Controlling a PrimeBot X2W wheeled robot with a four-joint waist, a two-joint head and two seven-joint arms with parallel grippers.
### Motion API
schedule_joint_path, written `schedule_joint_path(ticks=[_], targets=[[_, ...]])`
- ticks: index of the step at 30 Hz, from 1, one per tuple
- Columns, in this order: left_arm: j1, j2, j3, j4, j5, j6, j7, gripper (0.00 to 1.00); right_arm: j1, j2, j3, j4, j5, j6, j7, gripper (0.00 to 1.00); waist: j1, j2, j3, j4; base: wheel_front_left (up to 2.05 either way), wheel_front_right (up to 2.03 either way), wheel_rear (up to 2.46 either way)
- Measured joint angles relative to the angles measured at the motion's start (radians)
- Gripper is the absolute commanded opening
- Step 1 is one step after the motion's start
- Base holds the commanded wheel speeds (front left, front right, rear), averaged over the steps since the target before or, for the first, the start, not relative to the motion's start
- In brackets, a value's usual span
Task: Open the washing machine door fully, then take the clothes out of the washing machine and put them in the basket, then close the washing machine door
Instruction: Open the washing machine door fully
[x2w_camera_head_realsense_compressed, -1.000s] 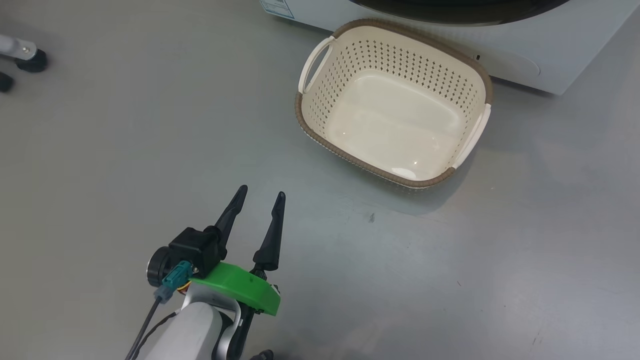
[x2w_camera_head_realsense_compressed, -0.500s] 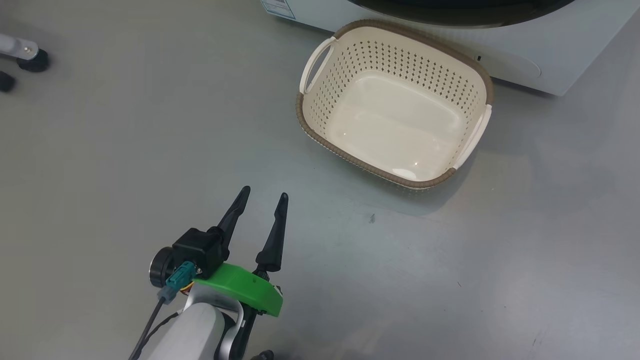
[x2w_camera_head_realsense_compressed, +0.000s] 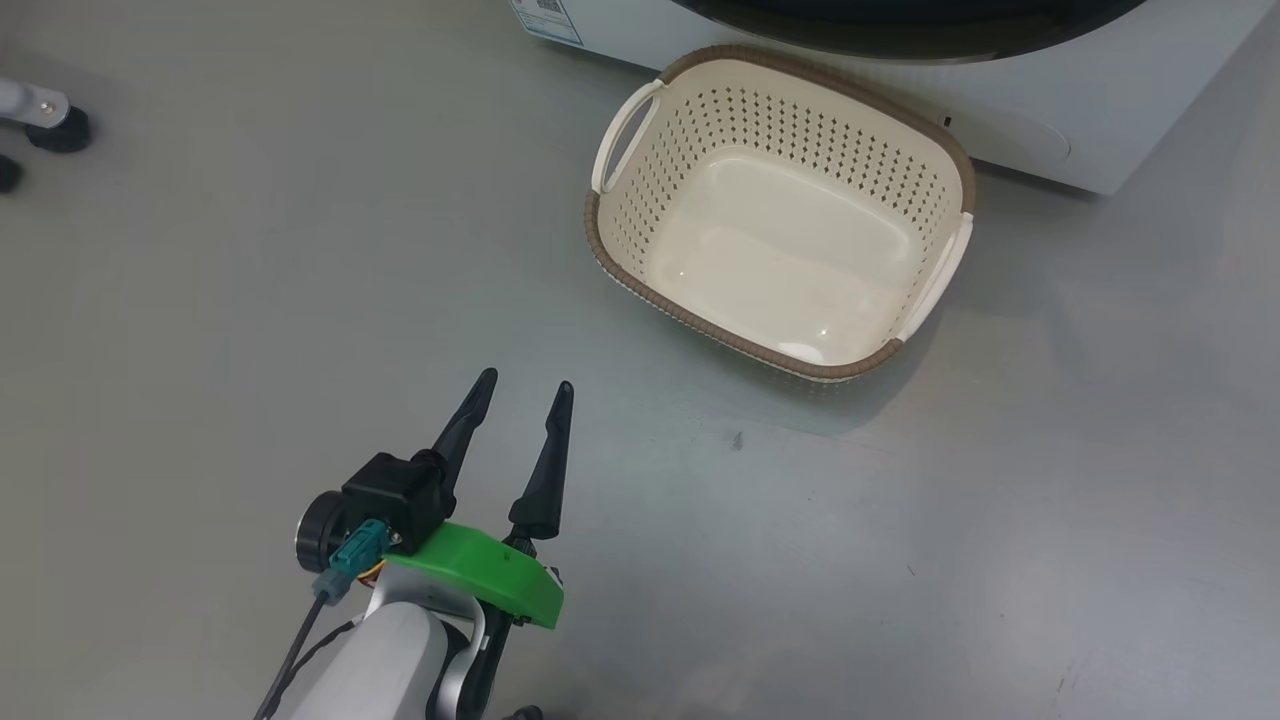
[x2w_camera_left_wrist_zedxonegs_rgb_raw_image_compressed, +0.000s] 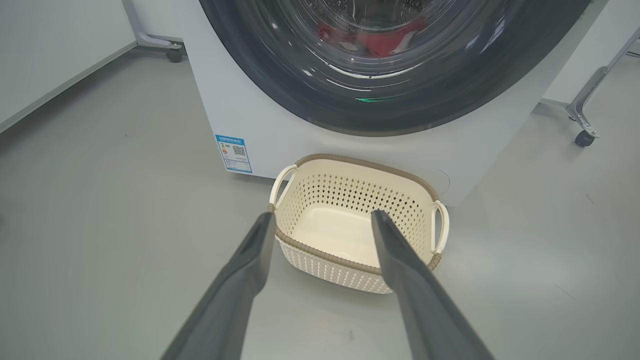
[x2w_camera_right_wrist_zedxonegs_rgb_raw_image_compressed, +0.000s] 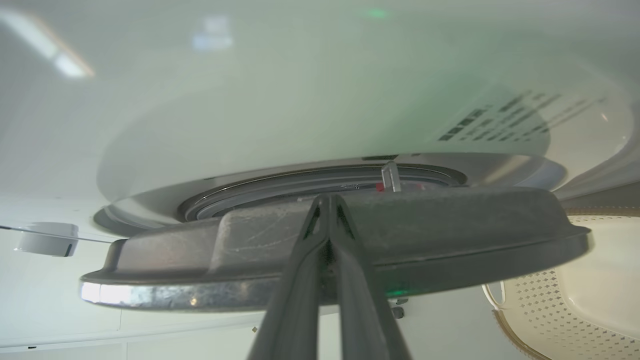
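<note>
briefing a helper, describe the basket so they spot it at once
Find the big white washing machine. On the grey floor just in front of it sits the basket. Unlike the plain machine, it is cream, perforated, brown-rimmed, with two side handles.

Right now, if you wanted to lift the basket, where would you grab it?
Probably by the looped side handle nearest the left gripper, coming down from above on the open-floor side. The basket stands upright and empty, its handle leaves a gap for one finger to slip through, and the washing machine crowds its far side.
</note>
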Motion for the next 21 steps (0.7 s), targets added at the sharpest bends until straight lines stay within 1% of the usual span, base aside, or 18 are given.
schedule_joint_path(ticks=[2,11,14,18,21], targets=[[0.0,0.0,0.007,0.001,0.001,0.0,0.0,1.0,0.004,0.004,0.0,0.006,0.0,0.01,0.0,0.0,0.0,0.0,-0.004,-0.004,0.0,0.0,0.0],[-0.001,0.0,0.006,0.001,0.001,0.001,0.0,1.0,0.01,0.021,-0.003,0.015,0.006,0.017,-0.002,0.0,0.0,0.0,-0.012,-0.019,0.0,0.0,0.0],[-0.001,0.0,0.004,0.0,0.001,0.001,0.0,1.0,0.01,0.035,-0.027,0.018,0.028,0.017,-0.016,0.0,0.0,0.0,-0.011,-0.021,0.0,0.0,0.0],[-0.001,0.0,-0.006,0.0,0.001,0.0,0.0,1.0,0.01,0.032,-0.023,0.021,0.026,0.026,-0.018,0.0,0.0,0.0,-0.009,-0.021,0.0,0.0,0.0],[-0.001,0.0,-0.006,0.0,0.001,0.0,0.0,1.0,0.01,0.027,-0.025,0.025,0.025,0.026,-0.02,0.0,0.0,0.0,-0.009,-0.018,0.0,0.0,0.0]])
